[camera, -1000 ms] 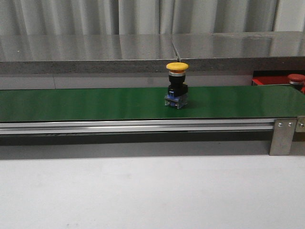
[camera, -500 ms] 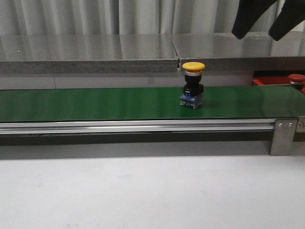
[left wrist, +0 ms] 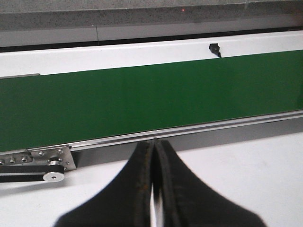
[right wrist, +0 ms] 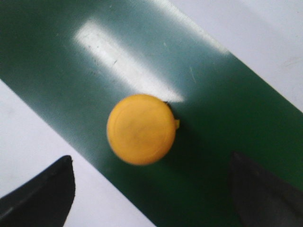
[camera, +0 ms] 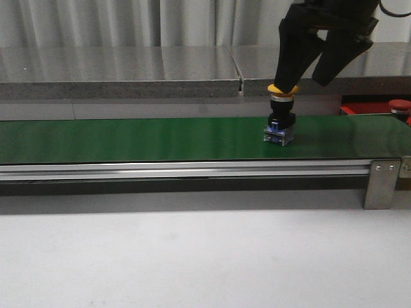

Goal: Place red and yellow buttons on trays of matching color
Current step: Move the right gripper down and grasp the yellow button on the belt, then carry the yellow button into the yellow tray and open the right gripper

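A yellow button [camera: 281,120] with a black body stands upright on the green belt [camera: 128,138]. My right gripper [camera: 300,82] hangs open just above it, one finger in front of the yellow cap. In the right wrist view the yellow cap [right wrist: 141,128] lies between and ahead of the spread fingers [right wrist: 47,189] of the right gripper [right wrist: 154,191]. A red button [camera: 399,106] stands on the red tray [camera: 357,108] at the far right. My left gripper [left wrist: 154,146] is shut and empty over the white table, near the belt's front rail. No yellow tray is in view.
A grey stone ledge [camera: 128,70] runs behind the belt. A metal bracket [camera: 380,183] sits at the belt's front right. The belt's roller end [left wrist: 52,176] shows in the left wrist view. White table [camera: 192,256] lies in front of the belt.
The yellow button has travelled right along the belt. My right gripper has come down from the top right and now hangs open over the button.
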Robot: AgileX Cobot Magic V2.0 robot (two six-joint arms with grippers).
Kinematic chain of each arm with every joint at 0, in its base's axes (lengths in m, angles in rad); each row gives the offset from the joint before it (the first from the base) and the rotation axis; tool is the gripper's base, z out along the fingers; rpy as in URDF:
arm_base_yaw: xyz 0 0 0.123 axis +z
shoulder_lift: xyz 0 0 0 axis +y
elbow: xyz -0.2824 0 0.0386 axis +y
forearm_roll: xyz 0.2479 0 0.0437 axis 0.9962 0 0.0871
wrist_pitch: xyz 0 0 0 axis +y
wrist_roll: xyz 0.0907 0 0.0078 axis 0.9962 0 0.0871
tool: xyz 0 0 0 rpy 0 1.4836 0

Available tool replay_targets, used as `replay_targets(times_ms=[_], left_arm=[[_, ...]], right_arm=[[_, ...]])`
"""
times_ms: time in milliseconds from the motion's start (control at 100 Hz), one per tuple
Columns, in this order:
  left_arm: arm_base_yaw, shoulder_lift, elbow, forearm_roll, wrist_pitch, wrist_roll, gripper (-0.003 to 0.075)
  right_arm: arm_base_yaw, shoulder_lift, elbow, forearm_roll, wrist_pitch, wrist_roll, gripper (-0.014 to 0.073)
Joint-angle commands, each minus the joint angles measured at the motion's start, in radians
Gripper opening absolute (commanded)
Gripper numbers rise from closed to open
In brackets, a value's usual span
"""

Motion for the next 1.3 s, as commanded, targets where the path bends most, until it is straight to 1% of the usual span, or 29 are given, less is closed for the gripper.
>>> replay_targets(times_ms=[0,80,120,170,200,220,290,340,430,500,570,690,870,1080,1290], left_arm=[[-0.01,0.004,-0.028,-0.015,-0.068,-0.004,-0.0019],[-0.01,0.004,-0.028,-0.015,-0.068,-0.004,-0.0019],[-0.01,0.004,-0.028,-0.015,-0.068,-0.004,-0.0019],[-0.01,0.004,-0.028,-0.015,-0.068,-0.004,-0.0019],[-0.01,0.004,-0.028,-0.015,-0.068,-0.004,-0.0019],[-0.01,0.004,-0.028,-0.015,-0.068,-0.004,-0.0019],[-0.01,0.004,-0.028,-0.015,-0.068,-0.004,-0.0019],[-0.01,0.004,-0.028,-0.015,-0.068,-0.004,-0.0019],[-0.01,0.004,-0.028,-0.015,-0.068,-0.004,-0.0019],[-0.01,0.004,-0.028,-0.015,-0.068,-0.004,-0.0019],[-0.01,0.004,-0.028,-0.015,-0.068,-0.004,-0.0019],[-0.01,0.004,-0.028,-0.015,-0.068,-0.004,-0.0019],[-0.01,0.004,-0.028,-0.015,-0.068,-0.004,-0.0019],[-0.01,0.004,-0.028,-0.015,-0.068,-0.004,-0.0019],[-0.01,0.004,-0.028,-0.015,-0.068,-0.004,-0.0019]], right_arm=[[-0.001,-0.023,-0.032,0.01,-0.063,-0.015,0.0646],[-0.001,-0.004,-0.032,0.01,-0.072,-0.015,0.063],[-0.001,0.003,-0.032,0.01,-0.078,-0.015,0.0593],[-0.001,0.009,-0.032,0.011,-0.083,-0.014,0.0517],[-0.001,0.009,-0.032,0.011,-0.087,-0.014,0.0444],[-0.001,0.01,-0.032,0.011,-0.09,-0.014,0.0413],[-0.001,0.009,-0.032,0.011,-0.104,-0.014,0.0244],[-0.001,0.007,-0.032,0.011,-0.115,-0.014,0.0161],[-0.001,-0.006,-0.03,0.024,-0.155,-0.011,0.0058],[-0.001,-0.03,-0.025,0.03,-0.19,0.013,0.001],[-0.003,-0.065,-0.008,0.03,-0.223,0.05,-0.0011],[-0.016,-0.133,0.044,0.028,-0.257,0.116,-0.0015],[-0.066,-0.235,0.148,-0.025,-0.288,0.202,-0.0015],[-0.171,-0.345,0.257,-0.061,-0.297,0.241,-0.0015],[-0.315,-0.437,0.336,-0.061,-0.295,0.242,-0.0015]])
